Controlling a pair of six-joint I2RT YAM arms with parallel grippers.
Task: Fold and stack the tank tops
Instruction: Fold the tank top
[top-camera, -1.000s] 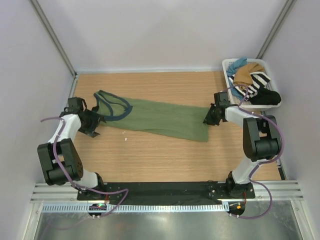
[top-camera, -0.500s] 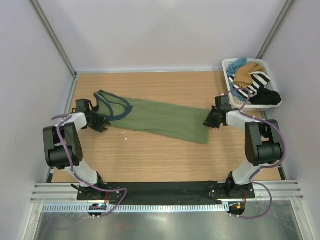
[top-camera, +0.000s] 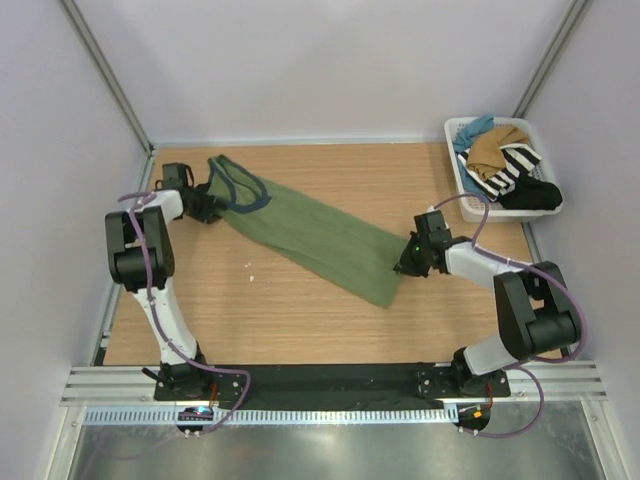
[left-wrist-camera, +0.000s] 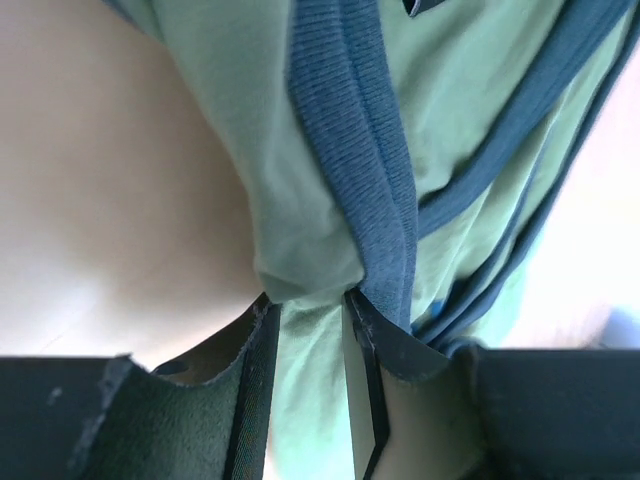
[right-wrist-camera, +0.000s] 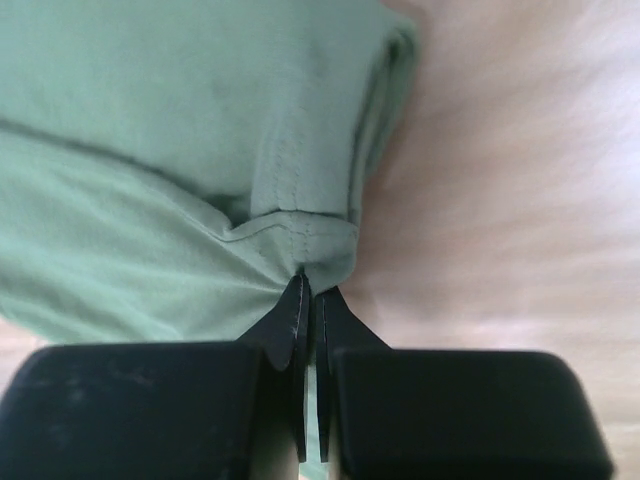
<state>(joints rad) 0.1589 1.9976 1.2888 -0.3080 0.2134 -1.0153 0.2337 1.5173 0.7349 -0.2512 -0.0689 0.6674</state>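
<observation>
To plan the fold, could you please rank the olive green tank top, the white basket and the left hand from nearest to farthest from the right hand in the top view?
1. olive green tank top: its hem is pinched in the right hand.
2. white basket: at the far right corner.
3. left hand: far left, gripping the top's strap end.

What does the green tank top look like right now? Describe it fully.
The green tank top is soft olive knit with ribbed dark blue trim at neck and armholes. It lies stretched diagonally on the wooden table, straps toward the far left, hem toward the near right. The left gripper pinches the strap end; the right gripper pinches the middle of the stitched hem.
</observation>
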